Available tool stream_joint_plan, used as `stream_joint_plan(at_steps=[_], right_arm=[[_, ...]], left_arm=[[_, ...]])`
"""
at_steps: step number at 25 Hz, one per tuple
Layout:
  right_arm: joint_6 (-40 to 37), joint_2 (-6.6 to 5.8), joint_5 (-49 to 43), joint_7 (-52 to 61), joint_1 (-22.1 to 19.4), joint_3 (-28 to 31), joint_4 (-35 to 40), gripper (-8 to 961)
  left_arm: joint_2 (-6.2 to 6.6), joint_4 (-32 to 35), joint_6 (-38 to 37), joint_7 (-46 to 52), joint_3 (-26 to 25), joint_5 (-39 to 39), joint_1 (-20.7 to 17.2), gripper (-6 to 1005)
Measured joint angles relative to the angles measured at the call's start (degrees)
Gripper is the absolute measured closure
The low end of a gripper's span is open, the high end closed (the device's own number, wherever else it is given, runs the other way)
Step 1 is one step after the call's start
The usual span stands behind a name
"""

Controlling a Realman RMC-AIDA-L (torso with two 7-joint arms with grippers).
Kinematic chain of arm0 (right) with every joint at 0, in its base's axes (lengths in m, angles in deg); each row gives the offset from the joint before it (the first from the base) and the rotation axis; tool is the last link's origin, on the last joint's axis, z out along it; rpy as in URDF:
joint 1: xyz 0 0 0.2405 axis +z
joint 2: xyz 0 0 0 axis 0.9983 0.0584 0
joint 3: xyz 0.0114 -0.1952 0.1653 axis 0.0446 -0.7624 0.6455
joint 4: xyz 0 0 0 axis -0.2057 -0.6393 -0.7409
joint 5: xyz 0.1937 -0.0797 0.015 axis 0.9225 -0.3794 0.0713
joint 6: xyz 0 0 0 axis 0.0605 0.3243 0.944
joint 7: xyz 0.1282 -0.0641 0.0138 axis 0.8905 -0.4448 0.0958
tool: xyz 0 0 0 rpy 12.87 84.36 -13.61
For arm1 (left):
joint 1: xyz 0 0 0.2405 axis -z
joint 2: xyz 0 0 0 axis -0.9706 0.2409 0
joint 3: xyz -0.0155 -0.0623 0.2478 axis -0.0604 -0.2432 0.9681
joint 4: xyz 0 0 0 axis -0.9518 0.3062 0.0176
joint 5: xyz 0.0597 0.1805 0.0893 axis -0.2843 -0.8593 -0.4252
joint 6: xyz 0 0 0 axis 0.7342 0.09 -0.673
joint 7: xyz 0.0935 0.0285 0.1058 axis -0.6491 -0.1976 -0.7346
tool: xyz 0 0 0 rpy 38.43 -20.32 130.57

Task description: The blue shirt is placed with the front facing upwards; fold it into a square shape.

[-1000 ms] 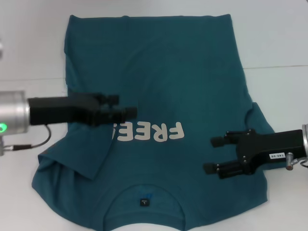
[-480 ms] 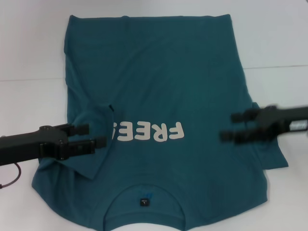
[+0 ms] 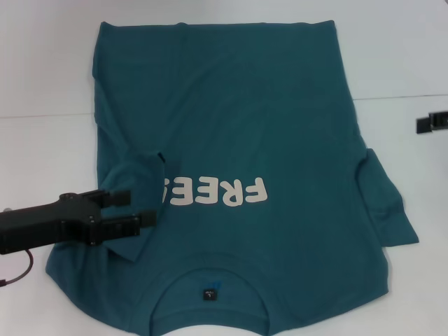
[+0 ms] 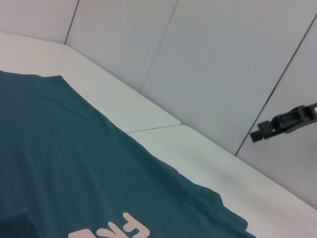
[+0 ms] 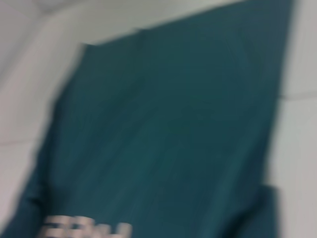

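Note:
The blue shirt (image 3: 245, 119) lies flat on the white table, with the collar and neck label (image 3: 208, 294) nearest me and the white letters (image 3: 224, 192) across the middle. Its left sleeve (image 3: 136, 183) is folded inward over the end of the letters. Its right sleeve (image 3: 385, 206) lies out to the side. My left gripper (image 3: 142, 207) is open and empty, well above the edge of the folded left sleeve. My right gripper (image 3: 430, 123) is at the far right edge, off the shirt. It shows in the left wrist view (image 4: 270, 128) with its fingers apart. Both wrist views show the shirt (image 4: 74, 163) (image 5: 168, 139).
The white table (image 3: 42, 77) surrounds the shirt, with a seam line (image 3: 399, 96) running across it. Grey wall panels (image 4: 223, 59) stand behind the table. A cable (image 3: 17, 271) hangs from my left arm at the near left.
My left gripper has pulled back towards the near left. My right gripper has left the right sleeve and swung away to the far right edge.

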Motion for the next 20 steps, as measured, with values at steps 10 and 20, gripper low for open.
stream_joint_plan(at_steps=[10,20], right_arm=[[6.61,-1.49,-11.12,0.82,2.40,-1.74,-12.22,30],[12.96,-1.69,-10.87,-0.50,3.66,-3.54,-18.96,79]], left_arm=[[0.19,-1.94,0.80,-1.47,0.26,-0.11,-0.13,158],[-0.01,-2.07,0.59,-1.70,0.36,-0.12,-0.87,158]])
